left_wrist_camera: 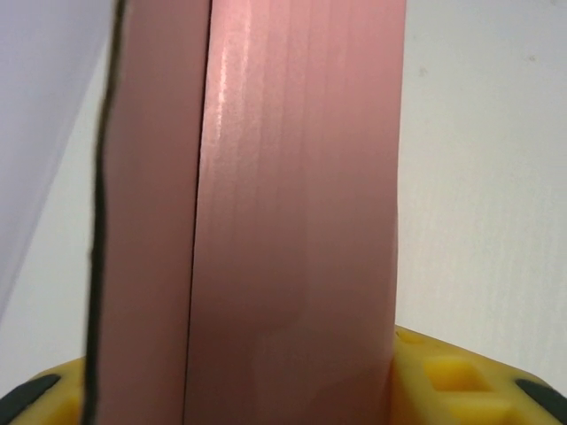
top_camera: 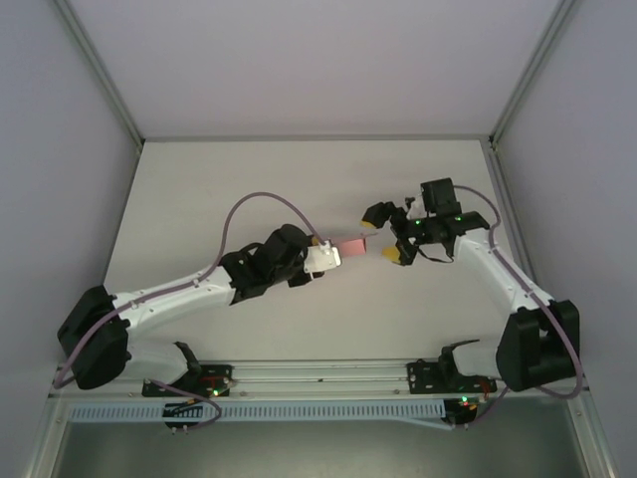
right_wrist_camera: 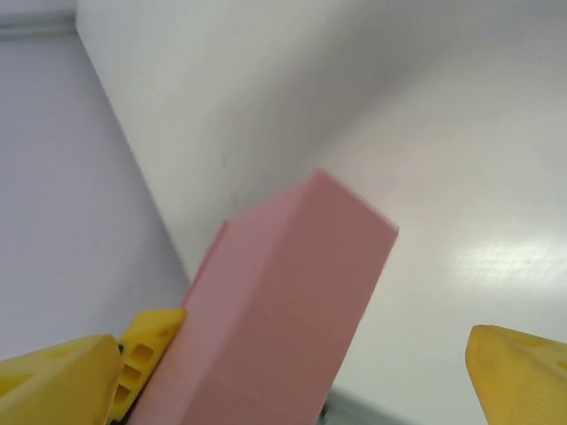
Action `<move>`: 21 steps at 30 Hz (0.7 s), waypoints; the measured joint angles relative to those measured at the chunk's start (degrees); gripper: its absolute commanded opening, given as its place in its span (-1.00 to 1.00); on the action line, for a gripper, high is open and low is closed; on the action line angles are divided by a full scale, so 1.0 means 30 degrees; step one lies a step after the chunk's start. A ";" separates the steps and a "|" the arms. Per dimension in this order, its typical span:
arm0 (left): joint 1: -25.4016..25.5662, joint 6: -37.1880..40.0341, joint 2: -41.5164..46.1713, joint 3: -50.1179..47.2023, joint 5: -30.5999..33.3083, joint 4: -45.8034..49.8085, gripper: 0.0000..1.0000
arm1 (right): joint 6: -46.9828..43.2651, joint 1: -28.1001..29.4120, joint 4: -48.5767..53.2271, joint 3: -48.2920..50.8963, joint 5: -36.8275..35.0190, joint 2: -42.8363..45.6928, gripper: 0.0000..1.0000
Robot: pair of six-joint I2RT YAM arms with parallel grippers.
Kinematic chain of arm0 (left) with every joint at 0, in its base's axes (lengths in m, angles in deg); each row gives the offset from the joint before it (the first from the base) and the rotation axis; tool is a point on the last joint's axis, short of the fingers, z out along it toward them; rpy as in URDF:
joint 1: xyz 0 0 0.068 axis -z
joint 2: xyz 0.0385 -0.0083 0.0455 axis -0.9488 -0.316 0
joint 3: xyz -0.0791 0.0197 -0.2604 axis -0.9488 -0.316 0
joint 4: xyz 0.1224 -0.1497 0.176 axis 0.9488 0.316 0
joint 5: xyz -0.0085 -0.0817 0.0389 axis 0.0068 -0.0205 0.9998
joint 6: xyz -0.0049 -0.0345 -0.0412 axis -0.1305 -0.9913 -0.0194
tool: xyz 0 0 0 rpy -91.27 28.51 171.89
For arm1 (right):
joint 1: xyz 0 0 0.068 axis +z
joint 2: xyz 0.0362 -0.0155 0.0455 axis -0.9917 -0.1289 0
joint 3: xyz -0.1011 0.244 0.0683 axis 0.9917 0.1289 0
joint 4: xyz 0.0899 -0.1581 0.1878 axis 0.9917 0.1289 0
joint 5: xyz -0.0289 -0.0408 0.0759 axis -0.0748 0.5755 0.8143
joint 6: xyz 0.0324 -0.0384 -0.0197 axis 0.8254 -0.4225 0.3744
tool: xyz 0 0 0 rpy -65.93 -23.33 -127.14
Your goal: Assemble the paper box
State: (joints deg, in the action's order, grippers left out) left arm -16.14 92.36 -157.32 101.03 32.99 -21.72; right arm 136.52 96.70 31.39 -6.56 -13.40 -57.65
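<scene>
Over the bench (top_camera: 229, 179) centre: left hand (top_camera: 336, 253) pinches paper box (top_camera: 354, 245) by one end; long axis points into right hand (top_camera: 384, 240), spread wide.

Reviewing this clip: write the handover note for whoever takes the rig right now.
Left gripper: shut on the paper box, holding it out toward the other arm.
Right gripper: open wide, with the box's far end in its gap.
Done: the card is folded into a rectangular box shape.
Left: confirm both ends are closed (I cannot tell from here), then set it down.
</scene>
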 measured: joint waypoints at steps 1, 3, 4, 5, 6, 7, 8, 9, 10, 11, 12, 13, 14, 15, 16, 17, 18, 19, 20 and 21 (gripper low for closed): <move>-0.0197 -0.0051 -0.0175 0.0182 -0.0525 0.0539 -0.06 | -0.0648 -0.0029 -0.0452 -0.0007 -0.1239 0.0692 1.00; -0.0539 -0.0087 -0.0794 0.0663 -0.1537 0.1763 -0.05 | -0.2062 -0.0087 -0.2018 0.0430 -0.3555 0.2637 1.00; -0.0656 -0.0138 -0.1129 0.0860 -0.1974 0.2251 -0.05 | -0.2769 -0.0087 -0.3140 0.0969 -0.4415 0.3789 1.00; -0.0787 -0.0182 -0.1486 0.1071 -0.2470 0.2798 -0.05 | -0.3483 -0.0087 -0.4415 0.1741 -0.5042 0.5005 1.00; -0.0947 -0.0204 -0.1880 0.1268 -0.3104 0.3395 -0.06 | -0.4197 -0.0102 -0.5741 0.2718 -0.5523 0.6244 1.00; -0.1086 -0.0211 -0.2208 0.1428 -0.3708 0.3927 -0.06 | -0.4852 -0.0117 -0.6849 0.3628 -0.5683 0.7227 1.00; -0.1246 -0.0219 -0.2470 0.1537 -0.4226 0.4393 -0.06 | -0.5566 -0.0117 -0.7788 0.4430 -0.5595 0.7963 1.00; -0.1486 -0.0211 -0.2739 0.1676 -0.4787 0.4889 -0.06 | -0.6382 -0.0117 -0.8510 0.5071 -0.5158 0.8357 1.00; -0.1727 -0.0219 -0.2951 0.1785 -0.5217 0.5246 -0.06 | -0.7089 -0.0117 -0.8896 0.5442 -0.4554 0.8400 1.00; -0.1945 -0.0226 -0.3118 0.1894 -0.5552 0.5523 -0.06 | -0.7861 -0.0117 -0.9078 0.5632 -0.3738 0.8276 1.00; -0.2215 -0.0240 -0.3330 0.2025 -0.5909 0.5785 -0.05 | -0.8750 -0.0087 -0.9085 0.5683 -0.2798 0.7905 1.00; -0.2441 -0.0270 -0.3512 0.2193 -0.6237 0.6011 -0.06 | -0.9588 0.0000 -0.9041 0.5683 -0.2084 0.7548 1.00; -0.2616 -0.0277 -0.3665 0.2331 -0.6513 0.6135 -0.05 | -1.0397 0.0168 -0.8852 0.5646 -0.1537 0.7227 1.00; -0.2783 -0.0284 -0.3876 0.2528 -0.6768 0.6251 -0.05 | -1.1373 0.0401 -0.8349 0.5544 -0.1158 0.6914 1.00; -0.2892 -0.0306 -0.4051 0.2667 -0.6943 0.6266 -0.05 | -1.2218 0.0634 -0.7803 0.5391 -0.0991 0.6637 1.00; -0.3002 -0.0357 -0.4211 0.2812 -0.7096 0.6258 -0.04 | -1.3034 0.0838 -0.7271 0.5195 -0.0896 0.6346 0.98; -0.3133 -0.0379 -0.4415 0.2980 -0.7249 0.6258 -0.04 | -1.3974 0.1064 -0.6674 0.4947 -0.0801 0.5982 0.94; -0.3235 -0.0430 -0.4626 0.3177 -0.7410 0.6258 -0.04 | -1.4855 0.1268 -0.6193 0.4736 -0.0729 0.5603 0.92; -0.3322 -0.0466 -0.4860 0.3395 -0.7526 0.6258 -0.04 | -1.5555 0.1428 -0.5850 0.4597 -0.0692 0.5289 0.90; -0.3388 -0.0510 -0.5136 0.3672 -0.7614 0.6288 -0.04 | -1.6356 0.1617 -0.5501 0.4488 -0.0685 0.4881 0.85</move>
State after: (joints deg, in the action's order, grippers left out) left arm -26.30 90.83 -172.73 112.04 10.14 -2.86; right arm 87.45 101.56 14.89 6.90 -15.45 -43.01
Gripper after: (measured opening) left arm 0.480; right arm 0.958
